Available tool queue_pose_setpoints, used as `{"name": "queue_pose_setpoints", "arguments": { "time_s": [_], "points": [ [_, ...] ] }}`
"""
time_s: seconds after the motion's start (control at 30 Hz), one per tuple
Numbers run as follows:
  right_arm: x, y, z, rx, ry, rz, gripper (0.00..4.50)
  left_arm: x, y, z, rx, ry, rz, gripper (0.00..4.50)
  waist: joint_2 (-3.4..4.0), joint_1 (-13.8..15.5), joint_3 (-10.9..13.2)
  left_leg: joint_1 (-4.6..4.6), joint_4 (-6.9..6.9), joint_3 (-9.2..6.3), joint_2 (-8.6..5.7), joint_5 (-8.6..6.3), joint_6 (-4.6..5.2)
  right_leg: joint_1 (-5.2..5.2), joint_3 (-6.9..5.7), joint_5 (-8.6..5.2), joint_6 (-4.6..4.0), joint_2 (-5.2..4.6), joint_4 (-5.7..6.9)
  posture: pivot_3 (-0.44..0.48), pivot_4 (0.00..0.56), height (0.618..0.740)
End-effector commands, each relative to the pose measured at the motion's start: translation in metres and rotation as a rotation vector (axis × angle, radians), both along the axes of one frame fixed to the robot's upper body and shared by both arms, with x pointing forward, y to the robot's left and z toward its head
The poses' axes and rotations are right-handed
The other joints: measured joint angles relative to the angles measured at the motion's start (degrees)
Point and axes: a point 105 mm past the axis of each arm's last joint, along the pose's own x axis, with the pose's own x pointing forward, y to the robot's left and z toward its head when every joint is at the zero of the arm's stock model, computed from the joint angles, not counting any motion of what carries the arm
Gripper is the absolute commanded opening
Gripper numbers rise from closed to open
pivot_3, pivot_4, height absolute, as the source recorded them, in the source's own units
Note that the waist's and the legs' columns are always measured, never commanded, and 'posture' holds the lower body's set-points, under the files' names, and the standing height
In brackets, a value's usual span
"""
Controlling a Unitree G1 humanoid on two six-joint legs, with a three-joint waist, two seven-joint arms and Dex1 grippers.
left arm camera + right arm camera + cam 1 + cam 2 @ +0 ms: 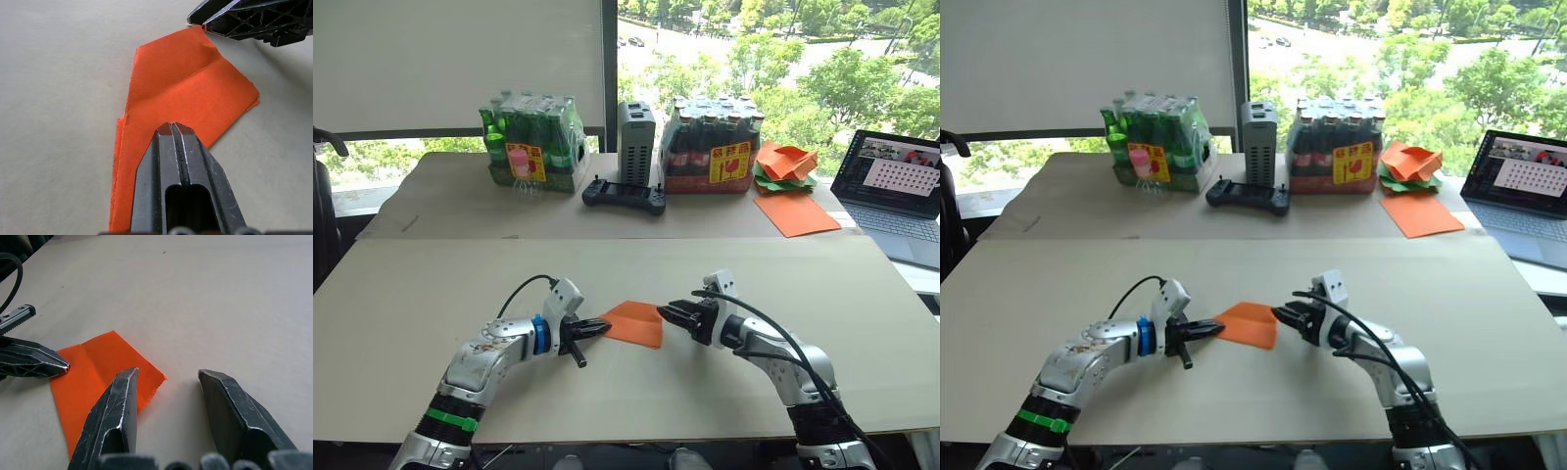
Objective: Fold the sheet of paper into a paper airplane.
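Worked on a pale cardboard-topped table before a bright window, trees beyond. Nearest, at the middle of the near board: the sheet of paper, orange, already folded to a small layered shape with a slanted edge and creases, lying mostly flat. Held between the two arms, long axis running left to right. Left gripper pressed shut at the paper's left point, fingers together with the orange layers at their tips; judged to be pinching that end, though the grip itself partly hidden by the fingers. Right gripper parted, nothing held, one finger over the paper's right edge and the other on bare board just beside it. Paper thus directly left of the right gripper and directly right of the left one; both about equally near, the left already on it. Next crease judged to turn on the right gripper closing or pressing along that right edge while the left anchors.

Farther back: a black controller, a grey box, two shrink-wrapped packs of bottles, a heap of crumpled papers above a larger orange sheet, and a laptop at far right.
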Motion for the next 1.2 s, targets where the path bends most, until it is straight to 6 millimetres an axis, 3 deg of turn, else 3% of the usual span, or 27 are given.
{"name": "queue_pose_setpoints", "arguments": {
  "time_s": [0.03, 0.93, 1.1, 1.13, 1.2],
  "points": [
    [-0.005, 0.005, 0.005, 0.041, 0.018, 0.042, 2.21, -0.008, 0.006, -0.021, 0.061, 0.066, 0.011, 0.00, 0.00, 0.0, 0.0, 0.00, 0.00, 0.00, 0.00, 0.00, 0.00, 0.00, 0.00, 0.00, 0.00, 0.00, 0.00, 0.000, 0.150, 0.740],
    [-0.009, 0.026, 0.011, 0.100, 0.040, 0.106, 2.21, -0.010, 0.004, -0.021, 0.067, 0.057, 0.013, 0.00, 0.01, 0.0, 0.0, 0.00, -0.01, 0.00, 0.00, 0.00, 0.00, 0.00, 0.00, -0.03, 0.04, 0.00, -0.01, 0.000, 0.150, 0.740],
    [-0.008, 0.025, 0.014, 0.087, 0.006, 0.103, 0.29, -0.010, 0.004, -0.021, 0.065, 0.058, 0.014, 0.00, 0.00, 0.0, 0.0, 0.00, -0.01, 0.00, 0.00, 0.00, 0.00, 0.00, 0.00, -0.05, 0.09, 0.00, -0.02, 0.000, 0.150, 0.740],
    [-0.007, 0.025, 0.015, 0.091, -0.008, 0.101, 0.02, -0.010, 0.004, -0.021, 0.065, 0.059, 0.014, 0.00, 0.00, 0.0, 0.0, 0.00, -0.01, 0.00, 0.00, 0.00, 0.00, 0.01, 0.00, -0.06, 0.11, 0.00, -0.02, 0.000, 0.150, 0.740],
    [-0.007, 0.024, 0.018, 0.094, -0.029, 0.095, 0.02, -0.011, 0.005, -0.021, 0.065, 0.059, 0.015, 0.00, 0.01, 0.0, 0.0, 0.00, -0.01, 0.00, 0.00, 0.00, 0.00, 0.00, 0.00, -0.10, 0.17, 0.00, -0.02, 0.000, 0.150, 0.740]
  ]
}}
